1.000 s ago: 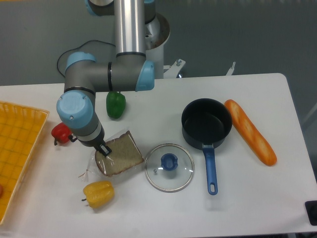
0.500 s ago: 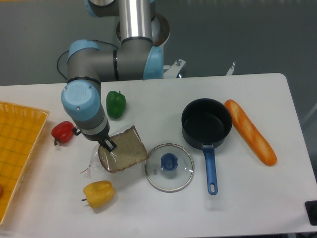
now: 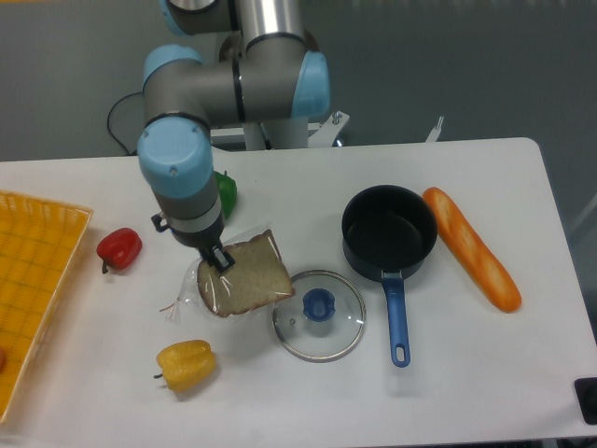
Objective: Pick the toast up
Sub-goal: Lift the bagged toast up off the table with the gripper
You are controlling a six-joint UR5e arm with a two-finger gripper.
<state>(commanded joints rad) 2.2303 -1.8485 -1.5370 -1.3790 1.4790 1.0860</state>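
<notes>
Gripper [image 3: 220,259] jaws clamped on wrapped toast [image 3: 250,285] at its left edge, glass lid [image 3: 319,315] just beside

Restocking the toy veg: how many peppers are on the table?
3: red pepper near the tray, yellow pepper at the front, green pepper partly hidden behind the arm. None other visible.

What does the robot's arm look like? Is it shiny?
The arm is made of fat silver-grey tubes, a bit shiny on the upright metal one. Its round joints wear light blue caps. At the end sits a small black gripper with two thin fingers. A thin black cable loops behind the arm near its base. No writing or markings show.
</notes>
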